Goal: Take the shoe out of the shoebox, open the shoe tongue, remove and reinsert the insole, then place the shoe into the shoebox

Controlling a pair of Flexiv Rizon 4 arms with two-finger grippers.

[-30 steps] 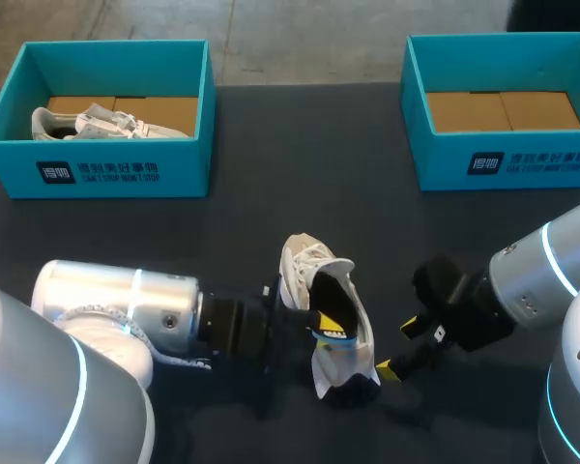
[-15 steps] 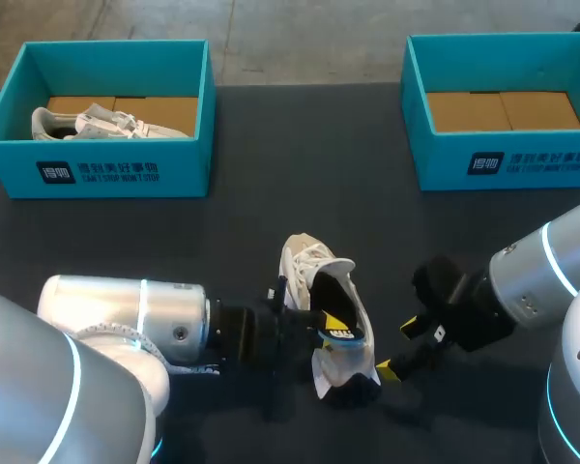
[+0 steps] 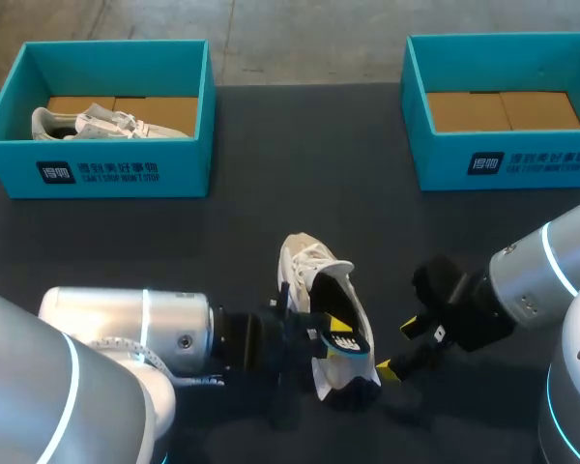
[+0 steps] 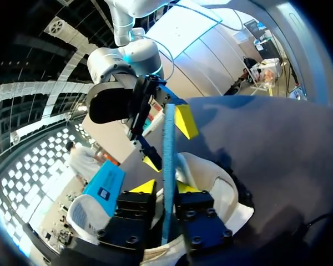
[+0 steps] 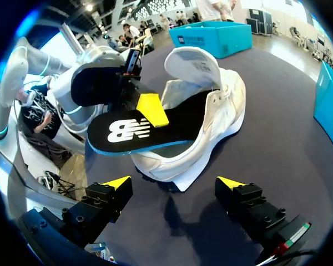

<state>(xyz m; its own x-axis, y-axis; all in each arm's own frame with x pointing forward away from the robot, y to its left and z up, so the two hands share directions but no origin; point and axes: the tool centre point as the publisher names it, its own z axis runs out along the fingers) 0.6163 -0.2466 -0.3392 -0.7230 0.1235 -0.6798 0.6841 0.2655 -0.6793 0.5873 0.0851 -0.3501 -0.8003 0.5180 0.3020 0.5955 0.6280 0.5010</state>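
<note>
Two teal shoeboxes stand at the far side of the dark table (image 3: pixel 271 193), well apart: the left shoebox (image 3: pixel 97 174) holds a second shoe (image 3: pixel 106 124), white and lying on its side on the cardboard floor, while the right shoebox (image 3: pixel 507 164) shows only its brown cardboard bottom. The shoe (image 3: pixel 304 259) of the task is out of both boxes, on the table near the middle of the near edge, between the two arms, its toe pointing to the far side and its heel toward the near side. It is white with a dark inside, and its tongue (image 5: pixel 194 66) is lifted up and back from the opening. The insole (image 5: pixel 136 130), black on top with a white mark and a blue rim, lies partly in the opening: one end reaches in under the tongue, the other juts up out of the opening over the heel. The left gripper (image 4: pixel 165 188) comes in from the left, low over the table, and is clamped on that jutting end, one yellow tip on the top face and the other beneath it. The right gripper (image 5: pixel 173 183) is just right of the heel, its fingers spread wide and holding nothing, apart from the shoe.
</note>
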